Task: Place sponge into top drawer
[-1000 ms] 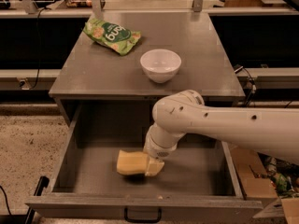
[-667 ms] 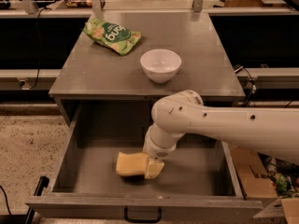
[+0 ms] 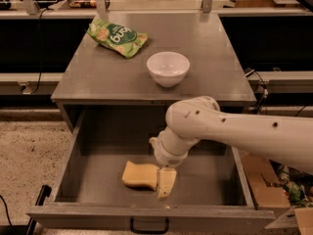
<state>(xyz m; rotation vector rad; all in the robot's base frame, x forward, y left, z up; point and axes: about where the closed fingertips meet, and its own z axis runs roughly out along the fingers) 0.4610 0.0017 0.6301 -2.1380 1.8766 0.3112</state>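
The pale yellow sponge point(image 3: 139, 175) lies on the floor of the open top drawer point(image 3: 98, 146), near its front centre. The drawer is pulled far out from under the table and shows its small black handle point(image 3: 149, 225) at the front. My gripper point(image 3: 166, 182) reaches down into the drawer from the right on the white arm point(image 3: 234, 131). It sits at the sponge's right end and touches it. The sponge's right end is in view beside the gripper.
On the grey table top point(image 3: 98, 77) stand a white bowl point(image 3: 167, 68) near the front centre and a green snack bag point(image 3: 116, 37) at the back left. A cardboard box point(image 3: 264, 180) stands on the floor to the drawer's right.
The sponge lies in the same place on the drawer floor. The gripper's tip seems to reach slightly nearer the drawer's front; the arm has hardly moved.
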